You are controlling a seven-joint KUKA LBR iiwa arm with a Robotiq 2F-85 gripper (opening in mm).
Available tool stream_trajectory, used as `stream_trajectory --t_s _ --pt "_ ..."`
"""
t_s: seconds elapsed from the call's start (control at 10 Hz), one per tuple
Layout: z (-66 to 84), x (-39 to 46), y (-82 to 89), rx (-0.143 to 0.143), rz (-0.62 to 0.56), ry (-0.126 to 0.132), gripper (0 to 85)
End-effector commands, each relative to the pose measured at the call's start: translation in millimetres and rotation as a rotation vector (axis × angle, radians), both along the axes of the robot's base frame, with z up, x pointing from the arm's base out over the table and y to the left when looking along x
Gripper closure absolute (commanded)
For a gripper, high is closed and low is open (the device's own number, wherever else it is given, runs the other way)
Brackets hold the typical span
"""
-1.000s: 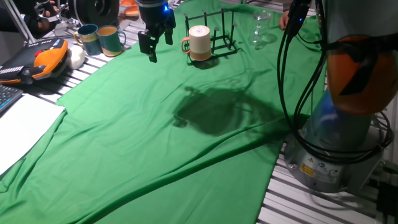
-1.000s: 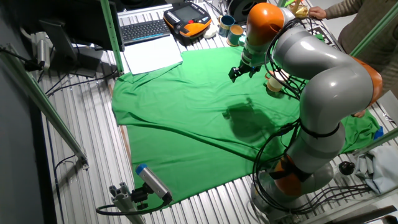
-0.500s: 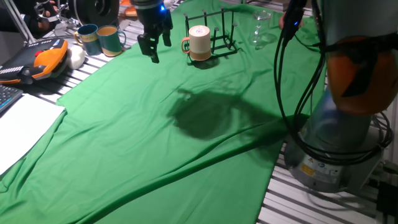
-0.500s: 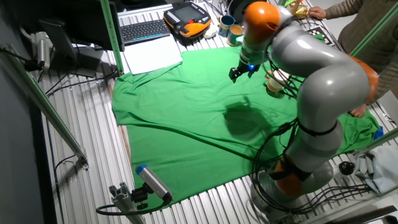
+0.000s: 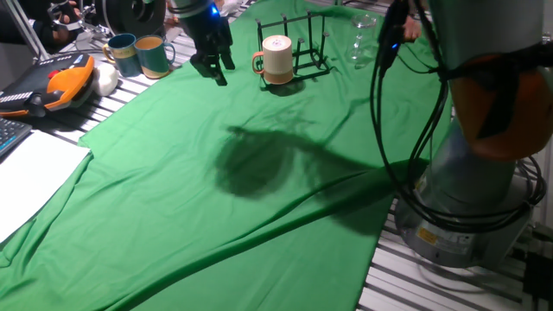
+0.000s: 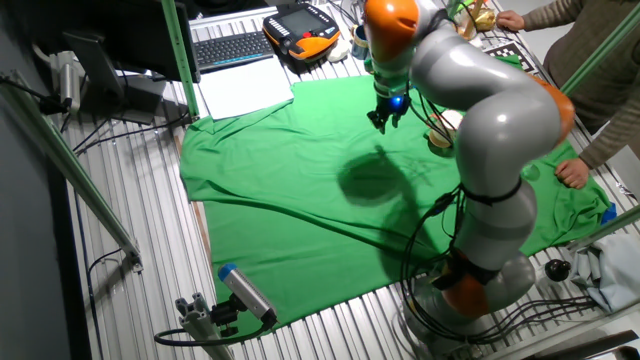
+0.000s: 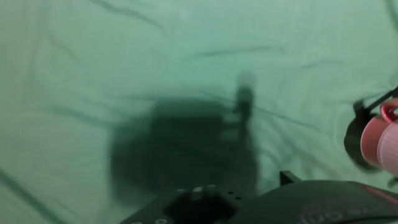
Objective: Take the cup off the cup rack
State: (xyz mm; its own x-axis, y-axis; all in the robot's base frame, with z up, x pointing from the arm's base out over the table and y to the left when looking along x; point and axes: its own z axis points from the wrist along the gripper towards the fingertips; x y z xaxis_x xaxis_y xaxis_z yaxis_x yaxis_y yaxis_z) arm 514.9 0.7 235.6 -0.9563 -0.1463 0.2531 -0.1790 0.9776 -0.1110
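At the left of one fixed view, two teal-and-tan mugs [image 5: 141, 53] stand at the edge of the surface, which is covered by a rumpled green cloth [image 5: 216, 181]. Next comes the black two-finger gripper [image 5: 212, 67], hanging above the cloth with its fingers apart and nothing between them. It sits to the left of the cream cylindrical cup with the orange-brown handle [image 5: 276, 59]. That cup rests at the front of the small black wire cup rack [image 5: 302, 50], handle pointing toward the gripper. Farther right is a clear glass [image 5: 363, 39].

The step in hand looks like the approach. To do it well, the gripper should probably travel right, line its fingers across the cup's wall or handle, and close clear of the thin prongs; then lift straight so the rack is not dragged along.

Compared with a second ago, the gripper has turned a little in place, no farther from the cup, and the arm's shadow has slid left. Cup and rack are unmoved.
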Motion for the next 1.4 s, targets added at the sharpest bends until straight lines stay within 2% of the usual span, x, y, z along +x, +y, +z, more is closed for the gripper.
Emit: stream_trajectory --t_s 0.0,0.1,0.2,0.3,0.8,0.9,1.1,1.3 --pt "0.3 0.2 -0.2 0.004 0.01 0.01 85.0" --pt "0.0 0.6 0.2 0.002 0.015 0.015 85.0" --pt "0.2 -0.7 0.1 0.003 0.017 0.002 85.0" --pt "0.3 -1.0 0.1 0.003 0.018 -0.001 85.0" --pt "0.4 -0.3 0.0 0.001 0.011 0.005 85.0" --pt "0.4 -0.3 0.0 0.004 0.02 0.005 85.0" --pt "0.4 -0.3 0.0 0.012 0.022 -0.011 85.0" --pt "0.4 -0.3 0.0 0.017 0.04 -0.01 85.0"
